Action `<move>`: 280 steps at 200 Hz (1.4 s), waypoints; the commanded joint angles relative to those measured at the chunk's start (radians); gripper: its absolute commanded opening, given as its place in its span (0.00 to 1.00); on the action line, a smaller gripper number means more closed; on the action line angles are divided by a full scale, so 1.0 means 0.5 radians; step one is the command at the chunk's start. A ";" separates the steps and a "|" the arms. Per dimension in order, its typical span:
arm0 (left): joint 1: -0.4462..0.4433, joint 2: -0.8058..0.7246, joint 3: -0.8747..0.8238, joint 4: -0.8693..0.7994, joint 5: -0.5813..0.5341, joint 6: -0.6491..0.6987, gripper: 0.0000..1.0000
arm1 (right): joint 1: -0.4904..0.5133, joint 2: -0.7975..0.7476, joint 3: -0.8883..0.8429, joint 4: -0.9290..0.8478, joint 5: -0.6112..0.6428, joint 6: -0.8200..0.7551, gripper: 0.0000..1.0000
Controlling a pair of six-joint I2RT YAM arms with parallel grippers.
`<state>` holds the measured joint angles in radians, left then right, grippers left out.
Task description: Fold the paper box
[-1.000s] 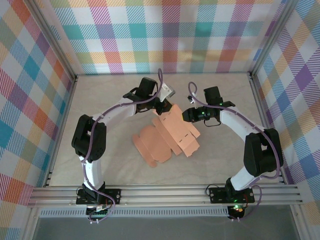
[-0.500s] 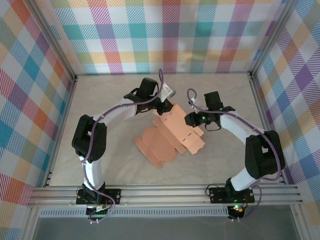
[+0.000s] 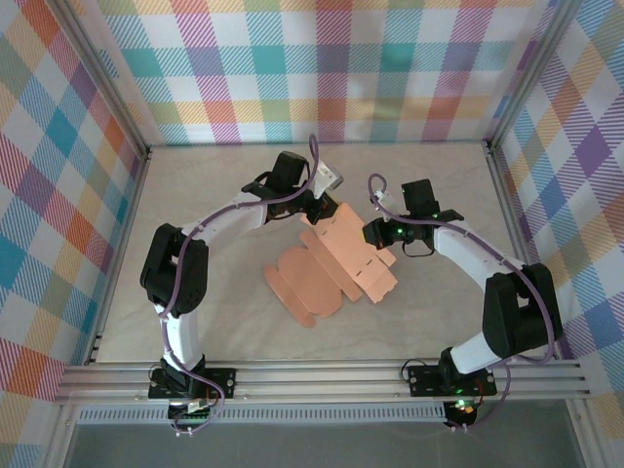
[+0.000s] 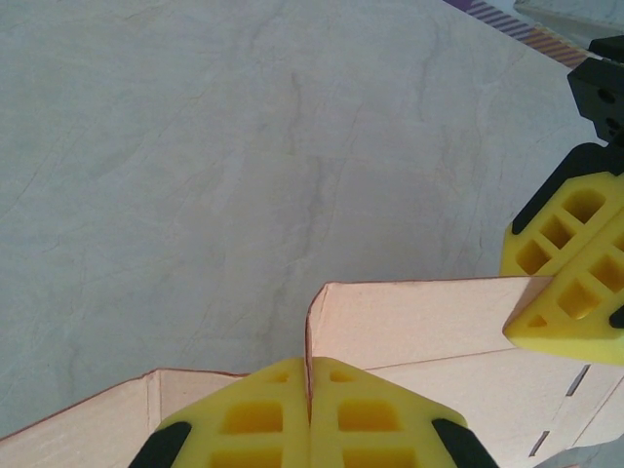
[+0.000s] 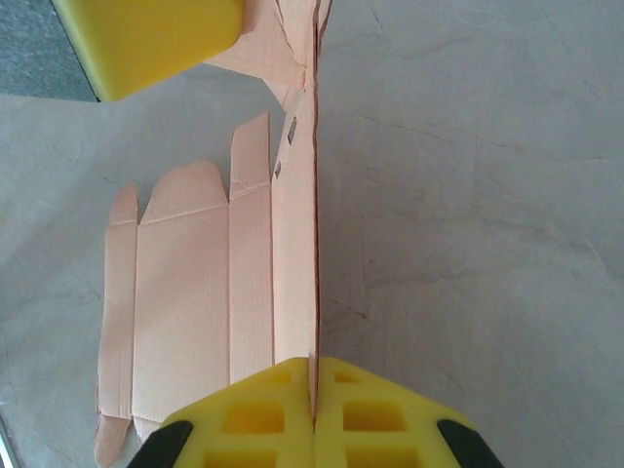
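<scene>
Left of and nearer than the paper box (image 3: 336, 265) the table (image 3: 214, 292) lies bare — free passage; along its far edge the left gripper (image 3: 320, 208) and right gripper (image 3: 373, 234), both pinching the card, bar the way

Pastel plaid cloth walls (image 3: 331, 68) close in 3 sides of a pale, marbled tabletop (image 3: 219, 317), with aluminium rails (image 3: 322, 375) along its near edge.

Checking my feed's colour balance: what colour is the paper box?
The paper box is plain salmon-orange, clearest in the right wrist view.
</scene>
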<state>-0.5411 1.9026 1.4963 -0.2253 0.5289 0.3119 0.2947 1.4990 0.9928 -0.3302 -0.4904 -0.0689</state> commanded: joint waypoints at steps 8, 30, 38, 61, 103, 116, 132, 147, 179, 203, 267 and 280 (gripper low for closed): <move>0.002 -0.013 0.012 0.053 0.081 -0.023 0.20 | -0.003 -0.032 -0.011 0.021 -0.013 -0.017 0.00; -0.004 -0.013 0.015 0.037 0.128 -0.023 0.31 | -0.003 -0.014 0.014 -0.005 -0.025 -0.016 0.00; -0.007 -0.013 0.020 0.026 0.142 -0.023 0.31 | -0.003 -0.005 0.018 -0.008 -0.021 -0.010 0.00; -0.022 -0.011 0.044 -0.017 0.201 -0.035 0.29 | -0.004 0.020 0.033 -0.021 0.024 0.004 0.00; -0.070 -0.010 0.019 -0.028 0.249 -0.086 0.27 | -0.003 0.054 0.066 -0.038 0.026 0.036 0.00; -0.083 0.001 -0.010 0.011 0.251 -0.122 0.28 | -0.001 0.054 0.070 -0.032 0.005 0.043 0.00; -0.091 0.028 -0.020 0.067 0.260 -0.191 0.29 | -0.002 0.050 0.076 -0.026 -0.026 0.047 0.00; -0.099 0.056 -0.017 0.123 0.286 -0.260 0.29 | -0.002 0.042 0.076 -0.029 -0.057 0.049 0.00; -0.099 0.119 0.026 0.170 0.277 -0.355 0.29 | 0.000 -0.004 0.062 -0.033 -0.151 0.030 0.00; -0.099 0.163 0.044 0.208 0.292 -0.414 0.29 | 0.000 -0.055 0.034 -0.016 -0.221 0.037 0.00; -0.099 0.191 -0.015 0.582 0.355 -0.713 0.30 | 0.000 -0.123 -0.002 0.051 -0.308 0.088 0.00; -0.097 0.157 -0.036 0.580 0.309 -0.705 0.30 | -0.004 -0.120 0.004 0.030 -0.202 0.088 0.00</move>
<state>-0.5823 1.9713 1.4952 -0.0185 0.7036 0.0074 0.2806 1.4731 0.9928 -0.3298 -0.5373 -0.0151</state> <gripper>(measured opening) 0.301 0.057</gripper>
